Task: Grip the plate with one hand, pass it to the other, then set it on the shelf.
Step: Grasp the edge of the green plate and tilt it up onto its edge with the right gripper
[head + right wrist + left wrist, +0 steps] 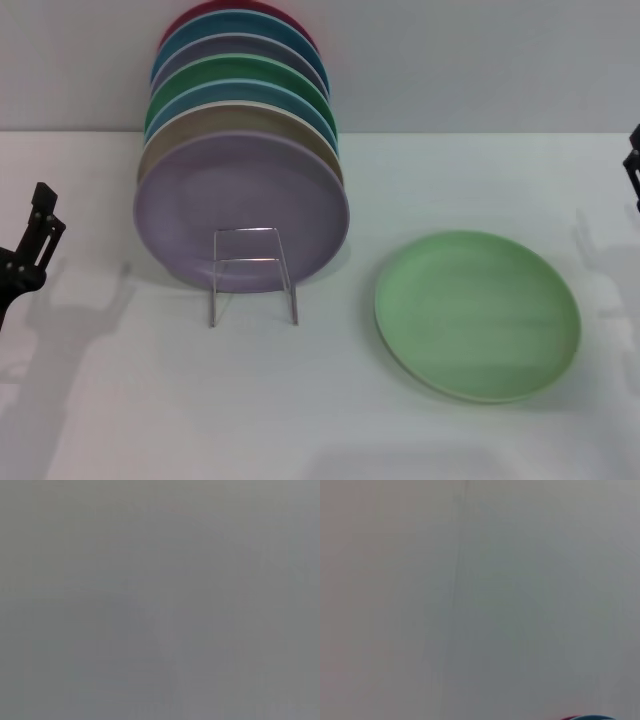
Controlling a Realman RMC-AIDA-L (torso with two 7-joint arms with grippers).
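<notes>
The light mint-green plate (478, 315) lies flat on the white table to the right of centre in the head view. The silver wire shelf (252, 275) stands left of it, with several coloured plates upright in it and a lilac plate (242, 212) at the front. My left gripper (30, 250) is at the far left edge, well away from the plate. My right gripper (633, 162) shows only as a dark sliver at the far right edge. Neither holds anything. Both wrist views show mostly a blank grey wall.
The stack of upright plates (240, 90) fills the shelf back to the wall. The white table (150, 400) stretches in front of the shelf and the plate. A sliver of the stack's top rims shows in the left wrist view (590, 717).
</notes>
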